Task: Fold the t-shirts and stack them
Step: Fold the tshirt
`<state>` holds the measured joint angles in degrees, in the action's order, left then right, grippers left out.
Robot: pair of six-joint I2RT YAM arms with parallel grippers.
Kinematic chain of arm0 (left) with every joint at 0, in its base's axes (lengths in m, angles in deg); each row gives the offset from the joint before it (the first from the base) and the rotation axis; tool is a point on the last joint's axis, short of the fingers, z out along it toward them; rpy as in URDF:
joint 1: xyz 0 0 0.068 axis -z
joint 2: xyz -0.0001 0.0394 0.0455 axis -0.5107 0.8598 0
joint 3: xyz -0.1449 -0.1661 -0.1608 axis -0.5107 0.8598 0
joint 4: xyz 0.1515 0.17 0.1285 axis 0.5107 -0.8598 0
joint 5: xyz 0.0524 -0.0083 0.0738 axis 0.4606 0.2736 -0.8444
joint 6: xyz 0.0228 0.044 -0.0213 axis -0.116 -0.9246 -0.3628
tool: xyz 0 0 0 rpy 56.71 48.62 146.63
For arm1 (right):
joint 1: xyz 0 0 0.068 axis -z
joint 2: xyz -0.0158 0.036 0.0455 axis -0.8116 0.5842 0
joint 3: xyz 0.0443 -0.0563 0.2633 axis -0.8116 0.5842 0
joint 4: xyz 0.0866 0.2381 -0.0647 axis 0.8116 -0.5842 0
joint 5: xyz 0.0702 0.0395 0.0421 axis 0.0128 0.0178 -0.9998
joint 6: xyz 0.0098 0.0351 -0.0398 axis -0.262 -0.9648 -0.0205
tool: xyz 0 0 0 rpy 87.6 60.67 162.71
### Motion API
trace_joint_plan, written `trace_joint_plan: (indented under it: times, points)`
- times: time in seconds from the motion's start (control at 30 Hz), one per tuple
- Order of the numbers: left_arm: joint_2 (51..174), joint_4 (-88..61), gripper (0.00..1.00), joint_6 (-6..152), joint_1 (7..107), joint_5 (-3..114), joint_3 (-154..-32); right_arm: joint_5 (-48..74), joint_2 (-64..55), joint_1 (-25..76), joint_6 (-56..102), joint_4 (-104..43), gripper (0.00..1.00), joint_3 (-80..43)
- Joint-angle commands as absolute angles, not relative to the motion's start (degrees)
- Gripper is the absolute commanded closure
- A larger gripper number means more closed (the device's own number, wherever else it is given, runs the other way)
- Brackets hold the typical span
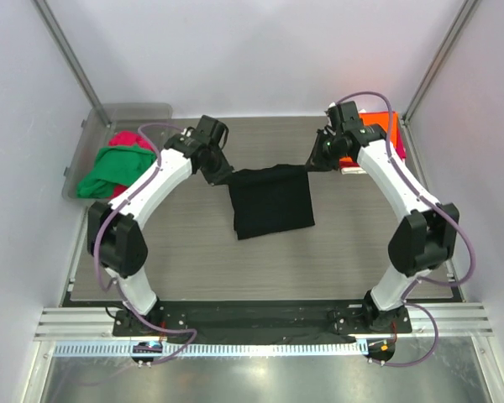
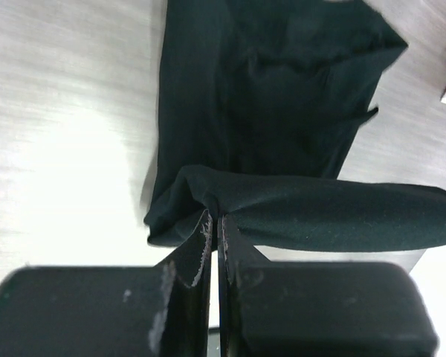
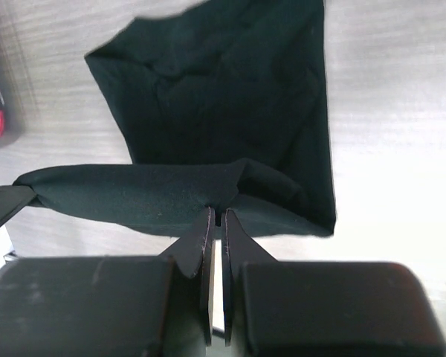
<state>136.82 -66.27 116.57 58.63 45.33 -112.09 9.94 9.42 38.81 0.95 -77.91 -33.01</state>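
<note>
— From above?
— Left gripper (image 1: 223, 178) clamped on the far left corner of the black t-shirt (image 1: 273, 201); right gripper (image 1: 312, 164) pinched on the far right corner. Far edge lifted and stretched taut between the two, the rest draped down onto the middle of the table (image 1: 193, 252).
— Around it?
— Clear bin (image 1: 139, 111) at far left, holding green and pink clothes (image 1: 113, 168); orange pile (image 1: 380, 128) at far right, behind the right arm. Both apart from the shirt.
— Left wrist view?
— Fingers (image 2: 195, 256) pressed together on a bunched fold of black cloth; raised edge running off rightward, shirt lying flat beyond on pale wood grain. Red-and-white sliver at the right border.
— Right wrist view?
— Mirrored: fingers (image 3: 195, 249) closed on black fabric, edge leading left, shirt spread beyond with faint creases. Blurred red patch at the left border, unidentifiable.
</note>
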Motion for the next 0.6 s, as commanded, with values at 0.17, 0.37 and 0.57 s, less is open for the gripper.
trace_joint_plan:
  times: [0.17, 0.37, 0.57]
  points:
    - [146.68, -69.48, 1.0, 109.47, 52.33, 47.11, -122.51, 10.97, 19.68, 41.33, 3.73, -76.2, 0.99, -45.22]
    - [155.74, -69.39, 1.0, 107.97, 50.14, 50.09, -129.81, 11.23, 28.2, 42.21, 3.56, -75.58, 0.99, -50.93]
    - [171.27, -69.82, 0.91, 107.45, 47.33, 53.43, -149.0, 12.2, 41.72, 44.49, 0.67, -73.82, 0.99, -62.34]
